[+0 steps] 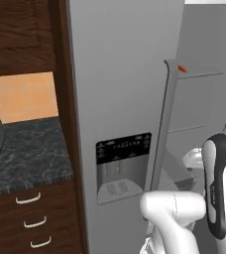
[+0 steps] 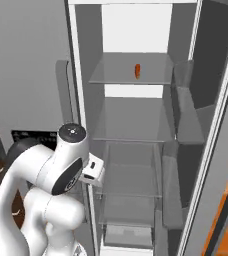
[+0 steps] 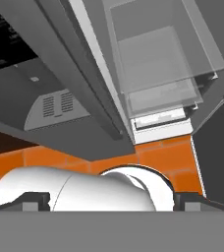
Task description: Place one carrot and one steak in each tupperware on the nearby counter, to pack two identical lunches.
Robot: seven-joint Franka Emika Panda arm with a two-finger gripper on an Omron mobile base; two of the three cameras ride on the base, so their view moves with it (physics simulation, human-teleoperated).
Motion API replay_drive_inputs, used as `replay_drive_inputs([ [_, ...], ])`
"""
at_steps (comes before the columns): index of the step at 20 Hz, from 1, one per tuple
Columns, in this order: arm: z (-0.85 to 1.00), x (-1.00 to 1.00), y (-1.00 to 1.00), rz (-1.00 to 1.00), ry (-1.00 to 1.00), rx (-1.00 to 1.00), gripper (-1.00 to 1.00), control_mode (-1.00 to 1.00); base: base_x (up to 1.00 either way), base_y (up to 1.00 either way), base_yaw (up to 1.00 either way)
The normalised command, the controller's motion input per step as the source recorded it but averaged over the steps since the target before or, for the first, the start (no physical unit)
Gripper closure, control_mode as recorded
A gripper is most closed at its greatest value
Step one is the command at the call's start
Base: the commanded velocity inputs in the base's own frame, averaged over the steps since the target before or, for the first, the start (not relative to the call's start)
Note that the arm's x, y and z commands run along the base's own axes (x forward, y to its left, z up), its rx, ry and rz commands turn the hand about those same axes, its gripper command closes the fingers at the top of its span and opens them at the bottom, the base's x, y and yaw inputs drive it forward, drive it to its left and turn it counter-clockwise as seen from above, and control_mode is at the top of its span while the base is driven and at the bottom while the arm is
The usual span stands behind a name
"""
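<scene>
Right base view gives you the clearest look: the fridge (image 2: 136, 125) stands open, and one carrot (image 2: 137, 71) rests on its upper glass shelf (image 2: 131, 70), well above the gripper (image 2: 93, 171), which hangs low beside the door edge at the lower shelves. You have the fingers (image 3: 35, 201) spread wide, with nothing between them. The step in hand, as I judge it, is reaching up for that carrot. Raise the hand clear of the middle shelf before you move inward, and come in level so the fingers straddle the carrot across its width. Its long axis runs front to back on the shelf, with one end pointing toward you. In the left base view, the counter (image 1: 26, 154) waits beyond the closed door.
</scene>
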Motion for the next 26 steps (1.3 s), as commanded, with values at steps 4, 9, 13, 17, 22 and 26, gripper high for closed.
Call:
replay_drive_inputs([
  [4, 0.00, 0.00, 0.00, 0.00, 0.00, 0.00, -1.00, 1.00, 0.08, -0.80, 0.03],
  [9, 0.00, 0.00, 0.00, 0.00, 0.00, 0.00, -1.00, 1.00, 0.01, -0.13, 0.04],
  [13, 0.00, 0.00, 0.00, 0.00, 0.00, 0.00, -1.00, 1.00, 0.00, 0.00, 0.00],
  [17, 0.44, 0.00, 0.12, 0.00, -0.08, -0.15, -1.00, -1.00, 0.00, 0.00, 0.00],
  [22, 0.90, 0.00, 0.12, 0.00, -0.12, -0.27, -1.00, -1.00, 0.00, 0.00, 0.00],
  [26, 1.00, 0.15, 0.04, 0.00, -0.03, -0.09, -1.00, -1.00, 0.00, 0.00, 0.00],
])
